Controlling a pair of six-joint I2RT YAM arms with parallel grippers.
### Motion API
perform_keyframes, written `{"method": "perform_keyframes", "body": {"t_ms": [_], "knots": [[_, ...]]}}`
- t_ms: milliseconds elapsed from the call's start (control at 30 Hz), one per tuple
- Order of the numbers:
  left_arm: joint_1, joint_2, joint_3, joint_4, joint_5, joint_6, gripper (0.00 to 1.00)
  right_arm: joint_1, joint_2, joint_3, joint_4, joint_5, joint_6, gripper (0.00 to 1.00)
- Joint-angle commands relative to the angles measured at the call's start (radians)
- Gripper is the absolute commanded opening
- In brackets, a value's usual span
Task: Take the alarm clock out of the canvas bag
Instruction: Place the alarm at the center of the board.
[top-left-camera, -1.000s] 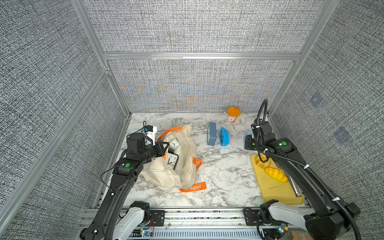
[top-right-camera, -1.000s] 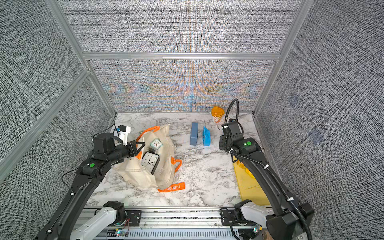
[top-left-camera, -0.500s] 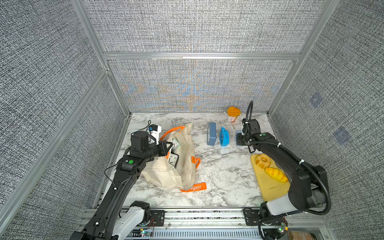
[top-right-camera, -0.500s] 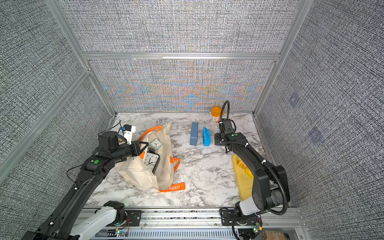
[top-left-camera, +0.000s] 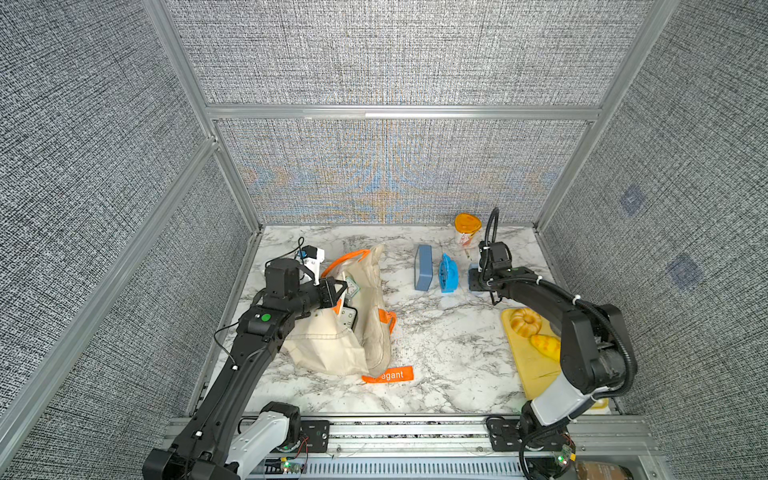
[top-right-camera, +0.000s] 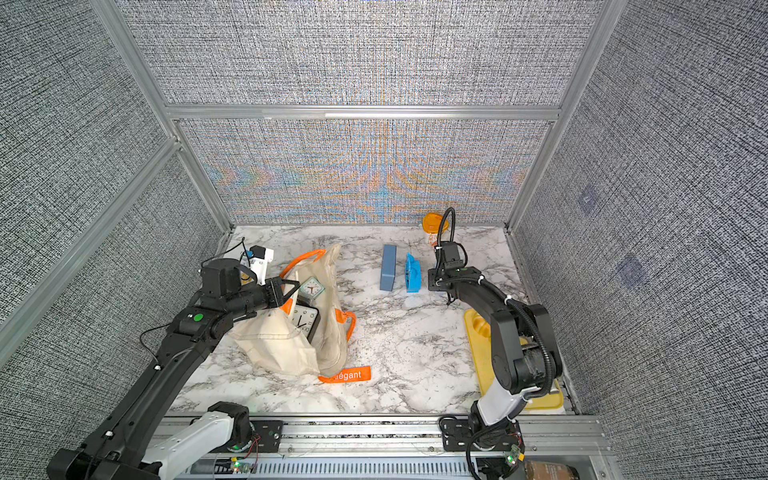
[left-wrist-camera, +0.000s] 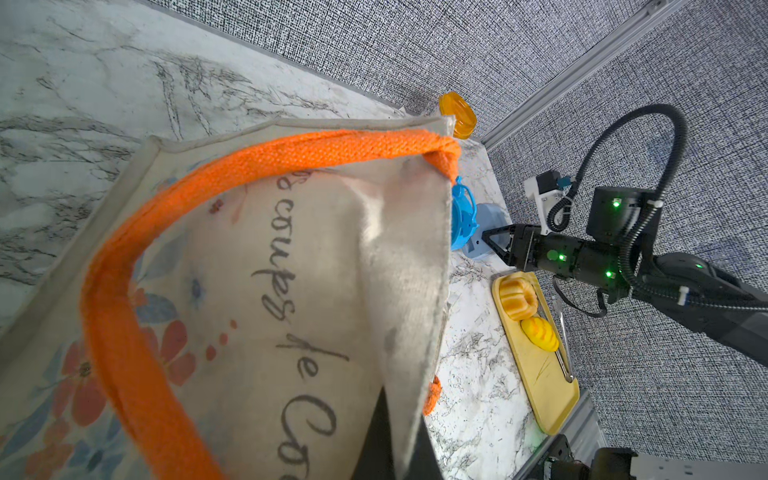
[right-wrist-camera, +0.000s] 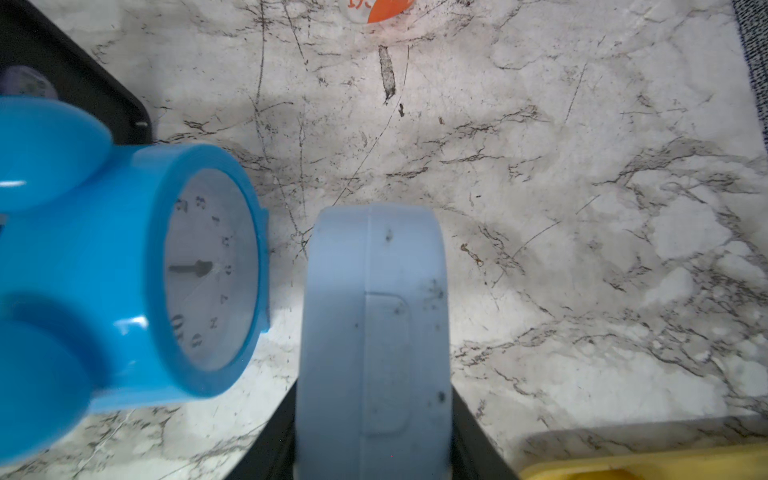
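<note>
Pinching the canvas bag rim with the left tool pressed together, at 9 o'clock on the tabletop. Clamping a pale-blue alarm clock in the part-spread right tool, at 3 o'clock from a bright-blue clock. Inside the bag: black alarm clock.

"égant" on orange strap, script "coups" on canvas bag
</note>
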Motion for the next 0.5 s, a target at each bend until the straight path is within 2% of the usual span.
{"method": "perform_keyframes", "body": {"t_ms": [0, 467], "knots": [[-0.001, 0.001, 0.013, 0.034, 0.021, 0.014, 0.01, 0.0, 0.026, 0.019, 0.071, -0.004, -0.017, 0.43], [-0.002, 0.015, 0.019, 0.035, 0.014, -0.001, 0.01, 0.0, 0.103, 0.059, 0.086, -0.03, -0.022, 0.46]]}}
